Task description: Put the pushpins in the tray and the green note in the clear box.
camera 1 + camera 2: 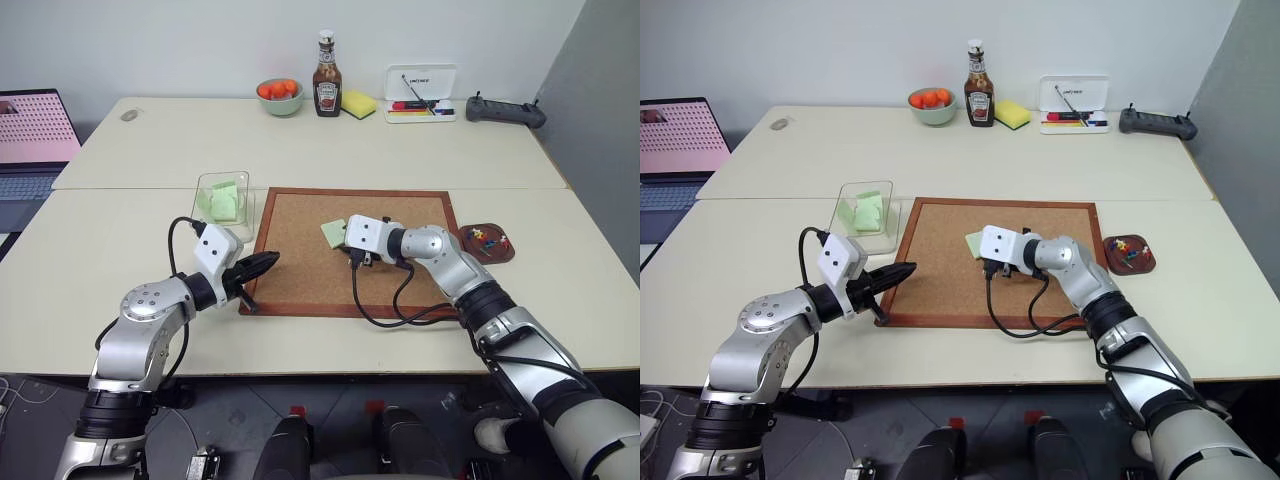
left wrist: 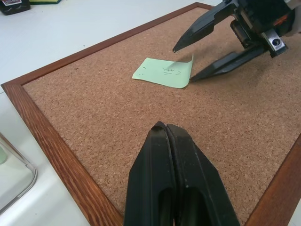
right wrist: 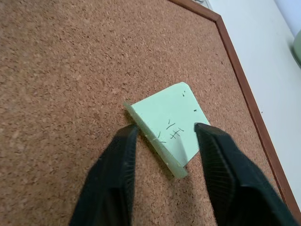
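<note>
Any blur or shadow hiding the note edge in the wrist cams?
Right wrist view: the green note is sharp, its lifted edge shadowing the cork board. Left wrist view: the right gripper throws soft shadow across the note's edge, which stays readable.

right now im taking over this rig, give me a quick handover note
Left gripper: shut, empty, hovering over the near left corner of the cork board.
Right gripper: jaws open, straddling the near edge of the green note, one finger each side; that edge is lifted off the cork, not yet pinched.
Pushpins: several already in the tray, right of the board. None visible on the cork.
Clear box: left of the board, already holding green slips.
Left: close on the note, carry it to the clear box, release.
</note>
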Action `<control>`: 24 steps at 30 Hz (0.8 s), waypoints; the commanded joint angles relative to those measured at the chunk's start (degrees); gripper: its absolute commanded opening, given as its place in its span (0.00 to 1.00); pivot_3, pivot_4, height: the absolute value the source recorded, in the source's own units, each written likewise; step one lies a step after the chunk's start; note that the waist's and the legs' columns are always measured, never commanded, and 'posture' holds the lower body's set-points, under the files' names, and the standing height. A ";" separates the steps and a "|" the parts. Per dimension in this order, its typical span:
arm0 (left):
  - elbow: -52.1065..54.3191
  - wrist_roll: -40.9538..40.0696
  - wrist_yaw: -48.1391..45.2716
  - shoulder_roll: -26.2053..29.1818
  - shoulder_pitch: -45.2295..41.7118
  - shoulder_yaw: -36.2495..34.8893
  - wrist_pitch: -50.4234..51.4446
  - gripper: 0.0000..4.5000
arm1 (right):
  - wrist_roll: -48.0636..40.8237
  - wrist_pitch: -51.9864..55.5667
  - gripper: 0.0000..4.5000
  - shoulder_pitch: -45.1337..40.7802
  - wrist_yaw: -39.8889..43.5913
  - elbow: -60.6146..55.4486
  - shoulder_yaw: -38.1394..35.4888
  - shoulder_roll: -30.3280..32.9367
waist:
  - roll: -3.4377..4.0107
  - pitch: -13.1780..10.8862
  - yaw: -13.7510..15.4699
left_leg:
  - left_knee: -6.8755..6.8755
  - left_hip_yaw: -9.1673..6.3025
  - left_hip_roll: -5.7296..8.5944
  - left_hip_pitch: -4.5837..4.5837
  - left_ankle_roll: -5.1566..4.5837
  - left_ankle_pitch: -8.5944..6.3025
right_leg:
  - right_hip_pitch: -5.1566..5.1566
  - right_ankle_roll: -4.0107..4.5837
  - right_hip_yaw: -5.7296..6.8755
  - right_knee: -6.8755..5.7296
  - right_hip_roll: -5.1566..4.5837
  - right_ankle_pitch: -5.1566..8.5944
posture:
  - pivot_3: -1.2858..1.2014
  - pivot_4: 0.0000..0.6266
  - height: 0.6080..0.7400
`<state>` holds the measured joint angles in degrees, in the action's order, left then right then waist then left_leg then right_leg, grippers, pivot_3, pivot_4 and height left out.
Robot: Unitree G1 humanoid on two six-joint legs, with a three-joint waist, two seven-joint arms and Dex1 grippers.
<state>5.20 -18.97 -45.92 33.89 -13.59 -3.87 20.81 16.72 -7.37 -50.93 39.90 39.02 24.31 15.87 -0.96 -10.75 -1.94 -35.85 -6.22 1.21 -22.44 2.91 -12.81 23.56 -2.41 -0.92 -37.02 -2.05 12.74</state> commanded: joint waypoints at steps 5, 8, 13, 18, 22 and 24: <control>1.24 -0.12 -0.61 0.04 -0.50 0.19 -1.32 0.00 | 0.75 -1.08 0.04 -1.28 1.52 -2.19 0.00 0.12 | 0.00 0.00 -0.01 | 0.00 0.00 0.00 0.00 0.00 0.00 | 0.00 -0.01 0.00 0.00 0.00 0.00 | 0.52 0.24 1.00; 0.70 -0.45 -0.64 -0.17 -0.79 -0.13 -1.19 0.00 | 0.89 -1.63 0.01 -0.31 2.47 -3.85 0.17 0.51 | 0.01 0.00 -0.01 | 0.00 0.00 0.00 0.00 0.00 0.00 | 0.00 -0.01 0.00 -0.01 0.00 0.00 | 0.52 0.24 1.00; 0.07 -1.85 -0.08 -1.08 -1.20 -1.26 -0.11 0.00 | 0.78 -3.11 0.01 1.68 3.87 -7.87 0.17 1.89 | 0.01 0.00 0.00 | 0.00 0.00 0.00 -0.01 0.00 0.00 | 0.01 -0.01 0.00 0.00 0.00 0.01 | 0.52 0.24 1.00; -0.74 -6.91 3.13 -4.67 -3.25 -4.19 5.24 0.00 | 2.54 -7.51 0.01 4.82 3.62 -14.16 0.51 5.95 | 0.01 0.00 0.08 | 0.00 -0.01 0.01 -0.02 0.00 0.00 | 0.01 -0.04 0.01 0.00 -0.01 0.02 | 0.52 0.24 1.00; 0.33 -14.30 5.28 -8.23 -6.07 -6.33 13.00 0.15 | 5.42 -11.91 0.00 5.40 1.25 -15.99 0.77 9.03 | 0.00 -0.01 0.08 | -0.03 -0.01 0.01 -0.03 0.00 0.00 | 0.00 -0.08 0.01 0.01 -0.02 0.03 | 0.52 0.24 1.00; 0.94 -16.59 5.99 -9.57 -7.05 -6.37 15.99 0.23 | 6.39 -13.51 0.00 5.52 0.36 -16.34 0.93 9.89 | -0.02 0.01 0.07 | -0.05 -0.02 0.01 -0.03 0.00 0.00 | 0.00 -0.09 0.03 0.00 -0.02 0.03 | 0.52 0.24 1.00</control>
<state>3.92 -31.83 -40.76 25.05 -19.37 -9.10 33.60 21.84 -18.09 -45.18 41.78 24.88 25.63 25.00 -0.98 -10.75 -1.87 -35.90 -6.24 1.22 -22.47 2.92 -12.81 23.54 -2.50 -0.90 -37.02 -2.06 12.77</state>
